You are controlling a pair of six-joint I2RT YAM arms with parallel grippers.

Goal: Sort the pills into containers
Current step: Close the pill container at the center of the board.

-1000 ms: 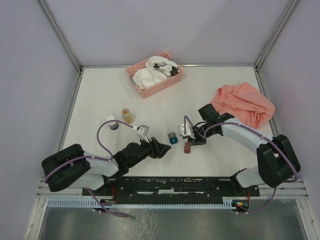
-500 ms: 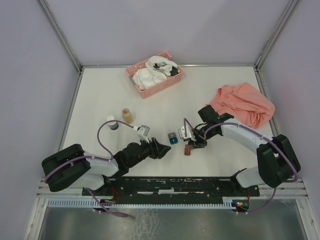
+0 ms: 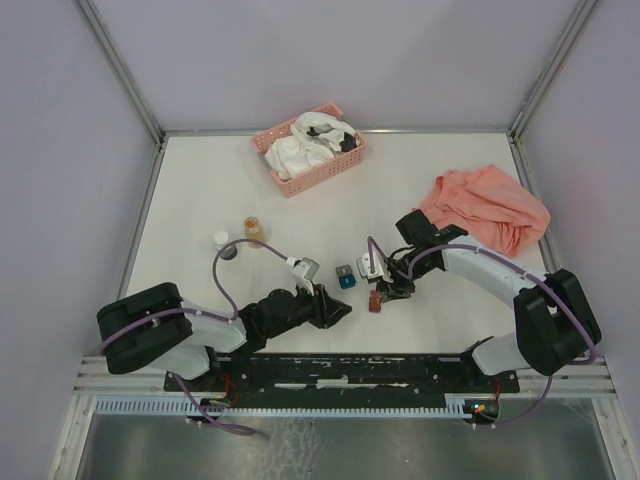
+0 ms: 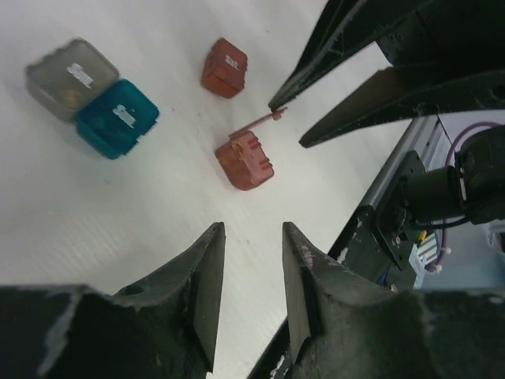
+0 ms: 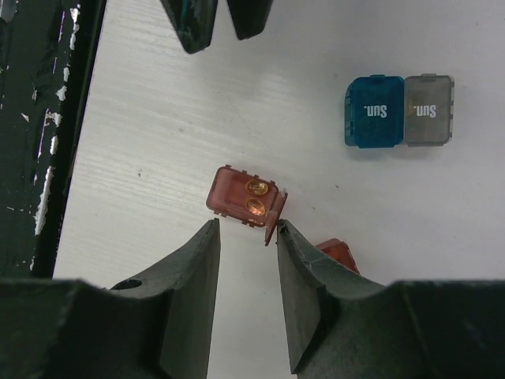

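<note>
The open red box (image 5: 229,193), holding 2 pills (image 5: 255,188), is lying just ahead of the right gripper (image 5: 246,229), whose empty jaws are standing narrowly parted.

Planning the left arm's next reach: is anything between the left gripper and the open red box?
Nothing visible: bare table lies between the left gripper and the open red box. The right gripper stands close on the box's far side, by its lid.
</note>
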